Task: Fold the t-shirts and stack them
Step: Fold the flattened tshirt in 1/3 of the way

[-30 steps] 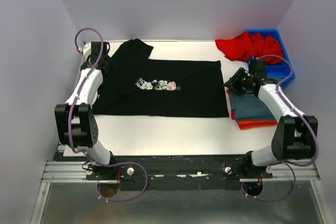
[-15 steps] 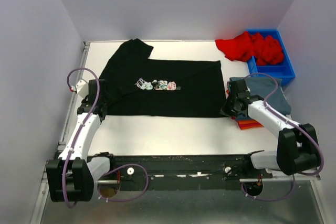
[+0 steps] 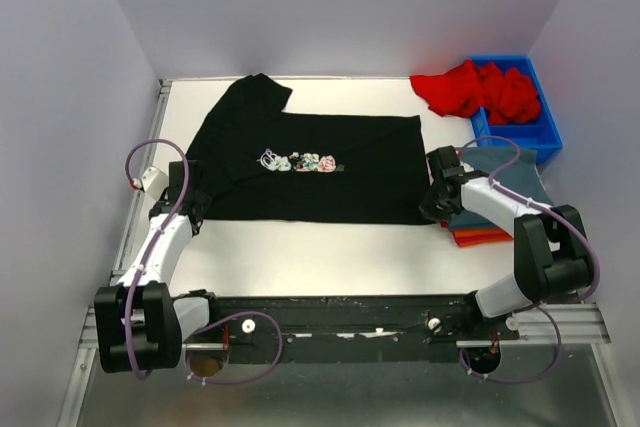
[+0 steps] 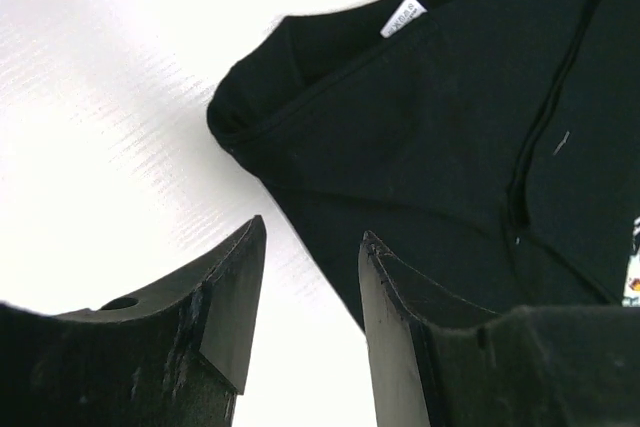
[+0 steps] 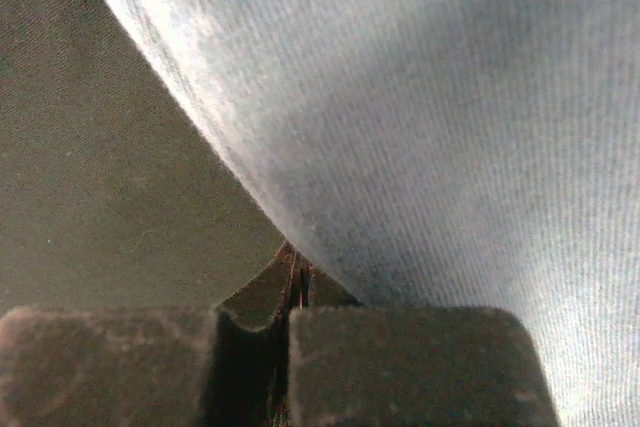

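Note:
A black t-shirt (image 3: 330,187) with a small chest print lies spread flat across the table. My left gripper (image 3: 193,209) is at its near left corner. In the left wrist view it (image 4: 312,237) stands open, bare table between the fingers and the black t-shirt (image 4: 450,147) edge at the right finger. My right gripper (image 3: 432,209) is at the shirt's near right corner, beside the folded slate-blue t-shirt (image 3: 520,179) stacked on an orange one (image 3: 480,238). Its jaws (image 5: 297,272) are shut where black cloth (image 5: 100,147) meets slate-blue cloth (image 5: 450,97); whether cloth is pinched does not show.
A bright red t-shirt (image 3: 470,87) spills out of the blue plastic bin (image 3: 545,132) at the back right. Walls close in the table at the back and on both sides. The right arm lies across the folded stack.
My left arm swung from the shirt's far left sleeve to its near left corner. My right gripper came down from the stack to the near right corner and shut.

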Available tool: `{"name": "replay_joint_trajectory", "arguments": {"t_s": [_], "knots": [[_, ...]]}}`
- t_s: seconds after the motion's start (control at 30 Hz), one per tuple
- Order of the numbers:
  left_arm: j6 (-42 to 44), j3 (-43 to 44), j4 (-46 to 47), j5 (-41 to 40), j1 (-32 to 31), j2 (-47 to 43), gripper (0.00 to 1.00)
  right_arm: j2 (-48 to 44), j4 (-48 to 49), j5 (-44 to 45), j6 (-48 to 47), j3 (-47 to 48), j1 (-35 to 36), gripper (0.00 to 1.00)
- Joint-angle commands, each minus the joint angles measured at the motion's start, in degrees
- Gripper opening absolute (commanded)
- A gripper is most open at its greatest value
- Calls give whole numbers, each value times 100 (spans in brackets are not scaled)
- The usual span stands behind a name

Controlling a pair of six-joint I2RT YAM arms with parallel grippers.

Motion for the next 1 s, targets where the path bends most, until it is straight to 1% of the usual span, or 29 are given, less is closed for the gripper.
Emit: {"name": "replay_joint_trajectory", "arguments": {"t_s": [0.0,0.13,0.3,0.4,0.47,0.63,0.7,0.77,0.87,0.97], "knots": [[-28,-94,317,-270,86,247,53,297,-181,307,97,100,2,1],[130,-15,476,-226,192,616,52,306,-199,325,44,170,2,1],[297,108,704,-138,332,1135,50,87,-23,281,-53,56,2,1],[341,178,766,-287,420,1399,48,-2,74,263,-70,-41,2,1],[376,240,775,-428,499,1513,48,-19,91,263,-70,-49,11,1],[324,416,538,-455,693,1716,49,68,92,202,-105,3,11,1],[219,468,371,-603,806,1716,50,139,83,158,-114,21,2,1],[175,530,248,-709,938,1664,54,165,91,123,-132,30,2,1],[332,434,624,-420,1018,1532,58,122,100,105,-140,3,11,1],[368,503,582,-279,1027,1426,61,-1,179,44,-237,-41,2,1]]}}
